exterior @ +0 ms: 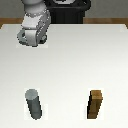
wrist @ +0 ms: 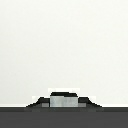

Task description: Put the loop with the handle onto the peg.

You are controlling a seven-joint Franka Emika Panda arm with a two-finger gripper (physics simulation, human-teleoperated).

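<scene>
**Peg standing free, ring hidden**

The ring with its handle cannot be made out in either view. The peg [exterior: 33,104], a smooth dark grey cylinder, stands upright on the matte white table [exterior: 70,60], well apart from the gripper [exterior: 31,40]. A brown wooden block [exterior: 95,104] stands toward the exterior view's right. Whether the glossy gripper is clenched cannot be told.

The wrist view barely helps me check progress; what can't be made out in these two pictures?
- Loop with the handle: seen in neither view; possibly under the tool.
- Tool's opening: bulky body hides the fingers in the exterior view.
- Wrist view: a blurred grey block sits low down, unidentifiable.
- Peg and wooden block: outside the wrist view.
</scene>
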